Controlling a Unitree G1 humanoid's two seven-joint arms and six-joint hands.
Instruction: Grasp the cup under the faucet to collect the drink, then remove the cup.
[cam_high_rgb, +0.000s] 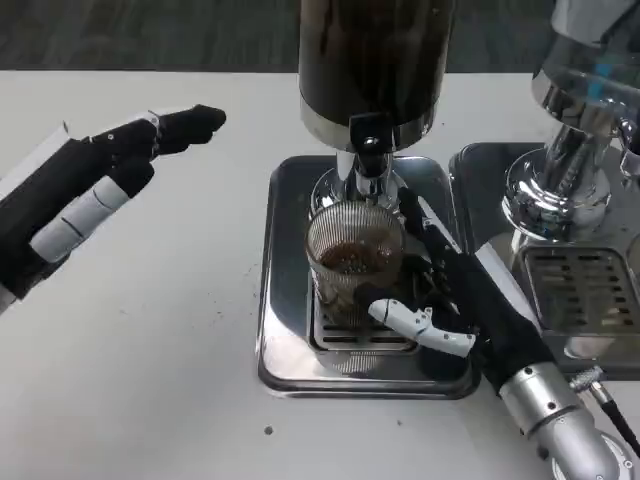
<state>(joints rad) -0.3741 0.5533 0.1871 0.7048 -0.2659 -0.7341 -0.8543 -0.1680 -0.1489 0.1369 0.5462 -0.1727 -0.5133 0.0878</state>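
right hand (440, 300) wraps the cup (354, 262), part-filled, under the faucet (368, 160) just above it; keep it upright, lift clear of the drip tray (285, 350) slowly; left hand (100, 185) open, empty, well apart

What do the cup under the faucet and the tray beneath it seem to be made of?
The cup looks like clear ribbed glass or plastic: dark drink shows through its fluted wall, and the right hand holding it is seen beside it. The tray appears to be polished metal, likely stainless steel, given its mirror-like grey sheen and reflections. The faucet also looks like shiny chromed metal.
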